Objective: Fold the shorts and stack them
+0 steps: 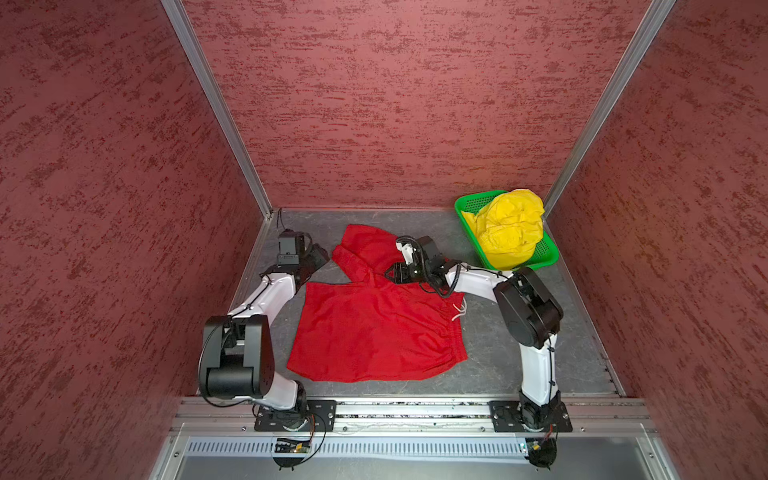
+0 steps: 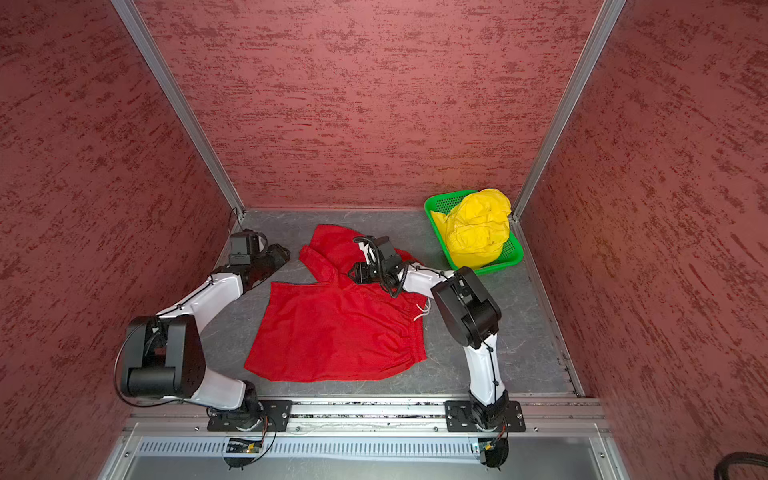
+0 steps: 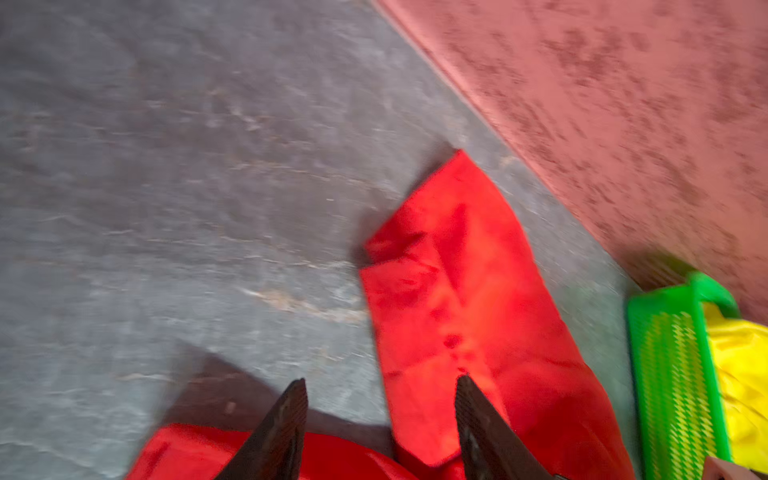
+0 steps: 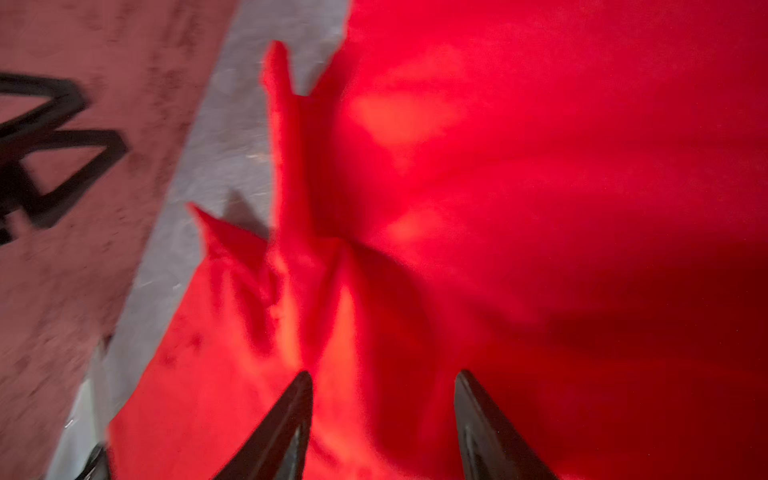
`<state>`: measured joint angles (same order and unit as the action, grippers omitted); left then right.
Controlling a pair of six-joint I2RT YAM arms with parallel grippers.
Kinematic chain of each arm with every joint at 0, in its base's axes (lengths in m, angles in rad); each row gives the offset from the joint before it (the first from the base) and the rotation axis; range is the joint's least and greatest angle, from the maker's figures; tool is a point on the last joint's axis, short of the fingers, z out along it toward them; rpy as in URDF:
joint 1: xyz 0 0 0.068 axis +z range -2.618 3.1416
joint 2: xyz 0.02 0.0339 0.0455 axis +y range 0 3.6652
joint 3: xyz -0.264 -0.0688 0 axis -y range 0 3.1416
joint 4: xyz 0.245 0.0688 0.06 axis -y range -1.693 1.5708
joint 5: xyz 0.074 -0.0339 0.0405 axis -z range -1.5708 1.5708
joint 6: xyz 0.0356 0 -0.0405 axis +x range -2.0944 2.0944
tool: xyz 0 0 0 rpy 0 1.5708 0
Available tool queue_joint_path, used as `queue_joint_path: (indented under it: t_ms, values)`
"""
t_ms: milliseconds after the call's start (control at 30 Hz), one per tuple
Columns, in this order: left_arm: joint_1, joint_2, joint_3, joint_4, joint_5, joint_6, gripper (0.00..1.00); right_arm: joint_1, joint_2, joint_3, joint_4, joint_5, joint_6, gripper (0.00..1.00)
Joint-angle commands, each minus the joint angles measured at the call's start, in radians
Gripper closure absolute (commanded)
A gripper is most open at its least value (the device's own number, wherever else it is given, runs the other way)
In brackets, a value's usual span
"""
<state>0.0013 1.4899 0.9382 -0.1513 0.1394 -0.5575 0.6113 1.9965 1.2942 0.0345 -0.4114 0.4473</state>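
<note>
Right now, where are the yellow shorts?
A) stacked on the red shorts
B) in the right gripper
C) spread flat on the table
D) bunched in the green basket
D: the yellow shorts lie bunched in the green basket, apart from the red shorts.

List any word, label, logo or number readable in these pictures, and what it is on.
No text can be read in any view.
red shorts: no print visible.
yellow shorts: bunched up, no logo showing.
green basket: no label visible.
circuit board below the front rail: any markings are too small to read.
</note>
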Motion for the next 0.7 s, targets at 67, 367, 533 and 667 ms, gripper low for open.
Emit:
queue_joint_path:
  t_ms: [67,367,533,667]
  values:
    - [-0.102,0.055,0.052,0.026,0.090,0.040,0.42,-0.010,-0.070,-0.033,-0.023,0.081,-0.008,0.43]
    - [-0.320,0.313,0.300,-0.060,0.090,0.088,0.42,-0.096,-0.038,-0.041,-0.202,0.322,-0.015,0.43]
    - [-0.384,0.428,0.384,-0.120,0.070,0.096,0.41,-0.134,0.026,-0.033,-0.219,0.353,-0.031,0.43]
    - [-0.361,0.469,0.372,-0.138,0.038,0.074,0.42,-0.155,0.089,0.014,-0.240,0.378,-0.053,0.43]
